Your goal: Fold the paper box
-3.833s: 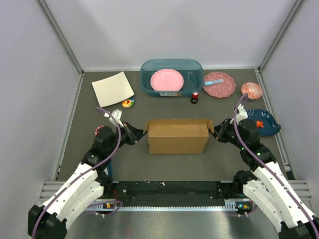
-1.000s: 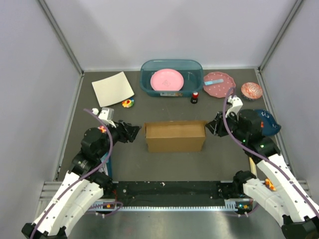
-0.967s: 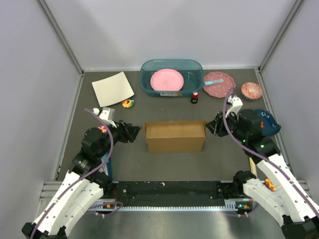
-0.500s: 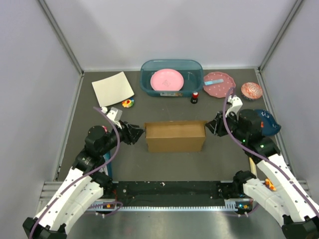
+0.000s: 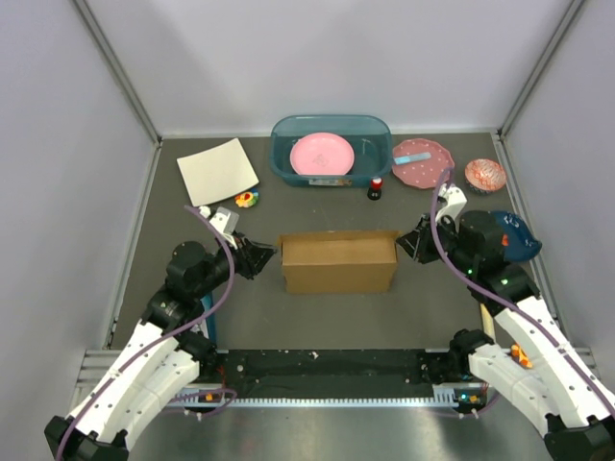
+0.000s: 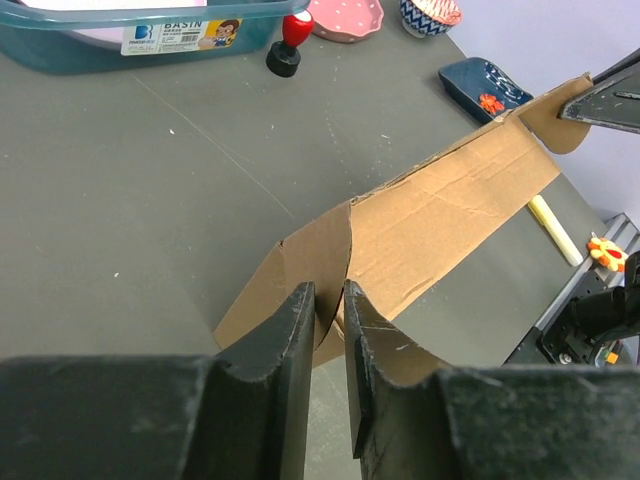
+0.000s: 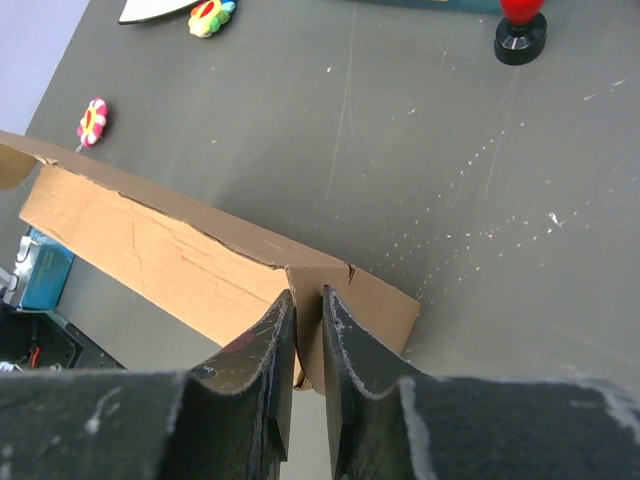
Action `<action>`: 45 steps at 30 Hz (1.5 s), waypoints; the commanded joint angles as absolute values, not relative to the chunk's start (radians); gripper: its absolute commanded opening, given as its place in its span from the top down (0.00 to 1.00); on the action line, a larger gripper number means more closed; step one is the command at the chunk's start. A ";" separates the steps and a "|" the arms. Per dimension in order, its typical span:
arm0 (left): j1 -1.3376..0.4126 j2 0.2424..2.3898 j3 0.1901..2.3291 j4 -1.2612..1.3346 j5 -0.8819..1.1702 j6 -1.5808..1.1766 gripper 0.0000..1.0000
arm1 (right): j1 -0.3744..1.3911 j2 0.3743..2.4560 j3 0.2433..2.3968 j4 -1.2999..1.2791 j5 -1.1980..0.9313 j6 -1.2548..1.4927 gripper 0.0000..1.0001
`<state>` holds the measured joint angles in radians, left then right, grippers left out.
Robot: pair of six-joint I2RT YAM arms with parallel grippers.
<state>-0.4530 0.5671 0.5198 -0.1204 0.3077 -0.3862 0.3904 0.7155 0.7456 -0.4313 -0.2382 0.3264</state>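
The box point(image 5: 338, 261) sits at the centre of the top view, on the grey table point(image 5: 259, 327) between the two arms and well below the blue tub point(image 5: 283, 168) at the upper middle of the frame. Its long axis runs left to right across that view, with one short end toward each arm. The left gripper point(image 5: 261, 257) is at the left short end. In the left wrist view its fingers point(image 6: 300, 320) stand close together with the end flap between them, not yet pinched. The right gripper point(image 5: 408, 240) is at the right short end, and the right wrist view shows the same condition: fingers point(image 7: 280, 320) still closing on the cardboard flap at that corner. In both wrist views the long wall stands on edge, runs away from the camera and leans a little. I cannot tell from these views whether the lid is seated. I judge the step in hand to be the end-flap fold, with neither flap yet gripped or turned in. The next move calls for gripping and then swinging each flap inward about its crease, toward the middle of the box. I would drive both arms together and at an equal rate, so that the box neither slides along its long axis nor twists on the table. Uneven pull may tear the crease at the right corner, where a small notch shows.
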 commanded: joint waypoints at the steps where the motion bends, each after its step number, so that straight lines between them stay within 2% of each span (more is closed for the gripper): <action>1: -0.451 0.578 0.531 -0.064 0.328 -0.382 0.79 | 0.408 0.715 0.752 -0.390 -0.255 0.353 0.85; 4: -0.451 0.592 0.531 -0.055 0.342 -0.390 0.80 | 0.410 0.713 0.750 -0.390 -0.253 0.356 0.87; 8: -0.453 0.600 0.528 -0.045 0.345 -0.396 0.87 | 0.410 0.713 0.752 -0.390 -0.252 0.374 0.89; 15: -0.453 0.600 0.519 -0.035 0.337 -0.402 0.94 | 0.410 0.730 0.769 -0.390 -0.267 0.425 1.00; 22: -0.453 0.595 0.505 -0.022 0.342 -0.414 0.99 | 0.413 0.741 0.767 -0.390 -0.256 0.477 1.00; 45: -0.453 0.588 0.486 -0.012 0.337 -0.426 1.00 | 0.448 0.750 0.749 -0.393 -0.259 0.594 1.00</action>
<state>-0.4507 0.5953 0.4957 -0.0521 0.3084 -0.4164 0.4171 0.7425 0.7460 -0.4095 -0.2012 0.5526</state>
